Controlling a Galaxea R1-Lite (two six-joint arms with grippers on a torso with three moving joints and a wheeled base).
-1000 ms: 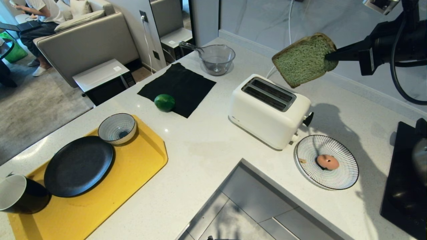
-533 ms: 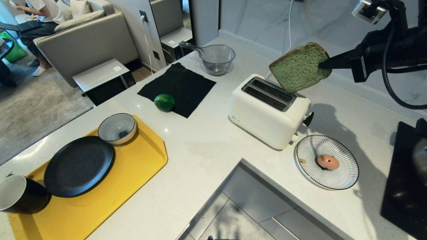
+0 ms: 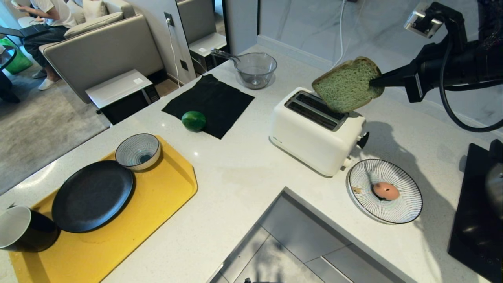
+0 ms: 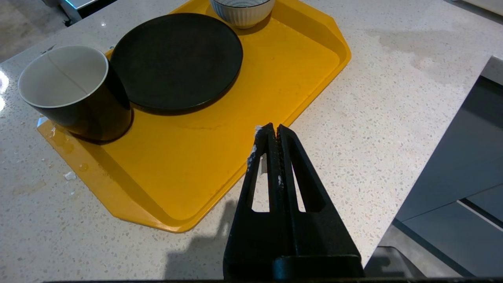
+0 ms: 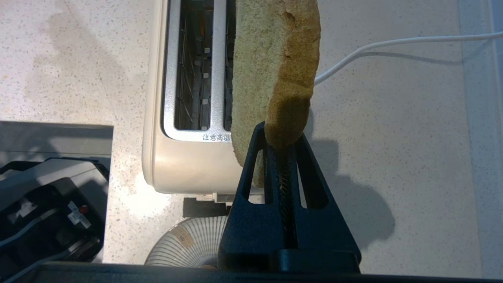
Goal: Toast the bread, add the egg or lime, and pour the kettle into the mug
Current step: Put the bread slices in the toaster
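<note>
The right gripper [image 3: 373, 82] pinches the bread [image 3: 347, 85] by one crust edge, on edge and tilted, its lower corner over the toaster [image 3: 316, 131] near the worktop's back edge. The slice's faces run along the slots. The left gripper [image 4: 273, 131] hangs closed and empty beside the yellow tray [image 4: 204, 157].

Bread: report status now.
Right gripper shut on bread, above toaster slot. Left gripper shut, parked beside tray. Slots empty, nothing blocking.

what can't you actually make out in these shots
- Kettle: head view, cut off by the right edge; only a sliver shows.
- Mug: head view, cut by the left edge; handle unseen. Left wrist view shows no handle either.
- Far toaster slot: right wrist view, the bread held by the right pincer covers it.
- Striped plate: right wrist view, largely hidden behind the pincer; egg unseen there.
</note>
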